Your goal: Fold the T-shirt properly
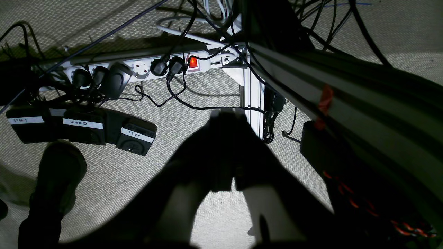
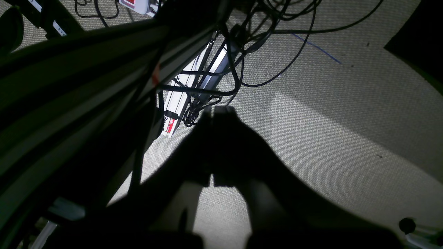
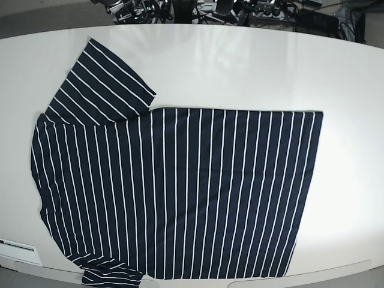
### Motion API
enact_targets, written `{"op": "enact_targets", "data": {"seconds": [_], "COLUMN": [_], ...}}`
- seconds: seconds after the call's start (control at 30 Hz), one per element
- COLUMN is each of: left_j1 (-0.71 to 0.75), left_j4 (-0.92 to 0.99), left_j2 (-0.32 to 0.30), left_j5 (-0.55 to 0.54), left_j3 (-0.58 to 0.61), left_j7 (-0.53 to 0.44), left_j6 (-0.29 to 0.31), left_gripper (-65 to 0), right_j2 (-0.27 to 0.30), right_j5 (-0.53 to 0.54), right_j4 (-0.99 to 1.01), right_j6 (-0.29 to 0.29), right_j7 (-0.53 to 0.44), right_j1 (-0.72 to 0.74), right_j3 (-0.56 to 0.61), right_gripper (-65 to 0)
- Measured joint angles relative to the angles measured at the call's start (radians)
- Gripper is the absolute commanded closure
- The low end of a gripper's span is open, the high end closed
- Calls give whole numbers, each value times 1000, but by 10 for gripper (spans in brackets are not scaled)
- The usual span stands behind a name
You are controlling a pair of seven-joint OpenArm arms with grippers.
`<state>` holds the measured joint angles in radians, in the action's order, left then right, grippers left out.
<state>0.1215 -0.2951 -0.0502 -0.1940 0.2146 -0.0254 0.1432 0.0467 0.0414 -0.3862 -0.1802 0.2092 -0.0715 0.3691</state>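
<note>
A smooth white tabletop (image 3: 354, 156) is shown in the base view, with dark cables and arm parts seen along its far edge. In the left wrist view, a black shoe (image 1: 60, 176) is seen at the left on grey woven flooring (image 1: 207, 221), near a black three-part pedal unit (image 1: 84, 126) labelled START, ZERO and STOP; farther right, a white plastic power strip (image 1: 141, 68) is lit by a red switch (image 1: 193, 62), and a silver metal rail (image 1: 254, 100) is seen beside it. In the right wrist view, pale rails (image 2: 183, 86) and tangled black cables (image 2: 238, 72) are shown over the same flooring. The dark navy, white-striped cloth T-shirt (image 3: 210, 192) is spread on the tabletop, from the left side to right of centre. At its left, one sleeve is angled flat toward the far edge, while the other is bunched and creased at the near edge; the body is laid broad and mostly smooth, ended by a straight edge at the right. The right gripper (image 2: 223, 112) and left gripper (image 1: 228, 114) are both closed, with nothing held.
</note>
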Motion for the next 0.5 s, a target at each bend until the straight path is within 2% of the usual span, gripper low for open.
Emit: {"op": "enact_targets", "data": {"seconds": [0.13, 0.23, 0.43, 0.5], "left_j1": [0, 0, 0, -2], "left_j4": [0, 0, 0, -9], "left_j2": [0, 0, 0, -2], "left_j5": [0, 0, 0, 1], "left_j3": [0, 0, 0, 0], "left_j7": [0, 0, 3, 95], "left_j6": [0, 0, 0, 2], "left_gripper": [0, 0, 0, 0], "right_j2": [0, 0, 0, 0], "right_j5": [0, 0, 0, 0], "right_j4": [0, 0, 0, -2], "right_j6": [45, 58, 45, 25], "right_j7": [0, -3, -2, 57], "right_j1": [0, 0, 0, 2], "right_j3": [0, 0, 0, 0], "right_gripper": [0, 0, 0, 0]}}
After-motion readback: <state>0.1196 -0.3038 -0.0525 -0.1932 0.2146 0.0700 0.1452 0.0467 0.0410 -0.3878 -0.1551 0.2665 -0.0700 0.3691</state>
